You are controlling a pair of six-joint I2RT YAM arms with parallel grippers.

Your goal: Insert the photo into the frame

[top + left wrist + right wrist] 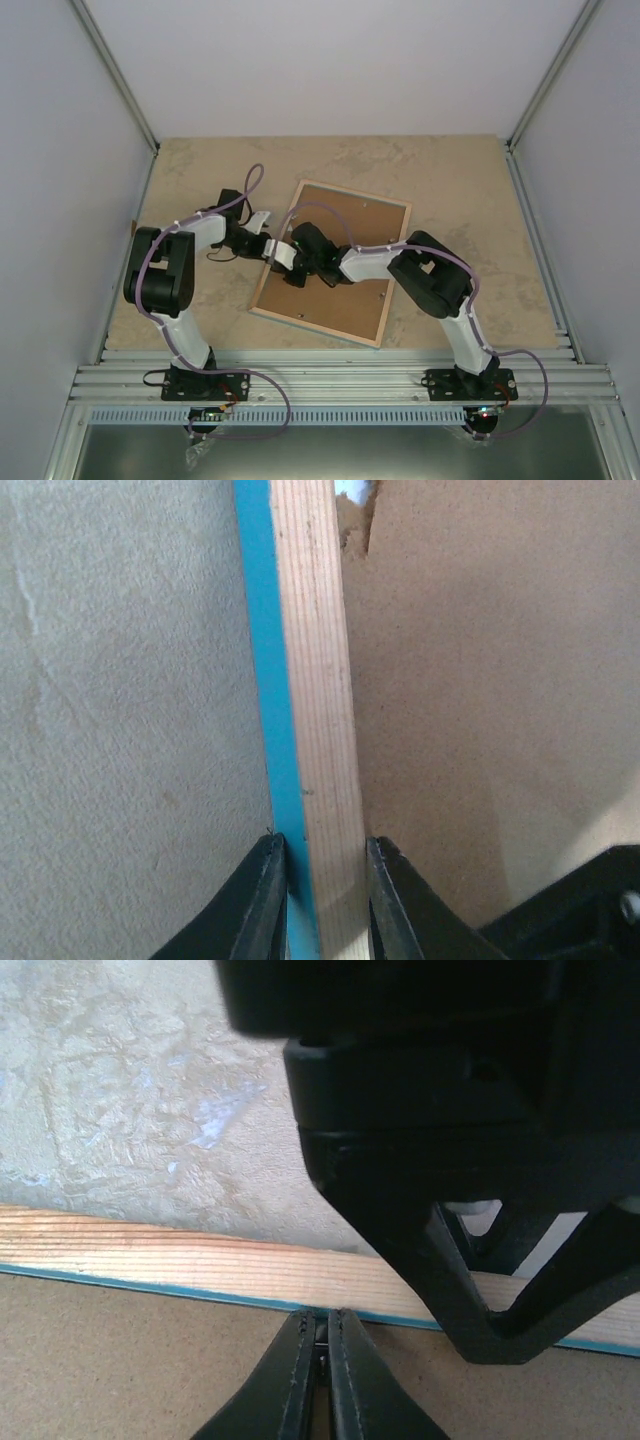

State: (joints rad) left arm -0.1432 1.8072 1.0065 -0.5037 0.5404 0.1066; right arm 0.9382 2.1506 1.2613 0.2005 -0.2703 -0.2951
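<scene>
**Frame (310, 680) gripped by its left rail, photo out of sight**

Left fingers (250, 905) are clamped across the wood side rail, which runs straight away from them along the worktop (120, 680). The frame lies back-up and a bit skewed. Just inside that rail, the right fingers (295, 1390) are squeezed together over the brown backing board (120, 1360). Can't tell if they're pinching anything. The photo isn't visible, maybe it's under the board.
</scene>
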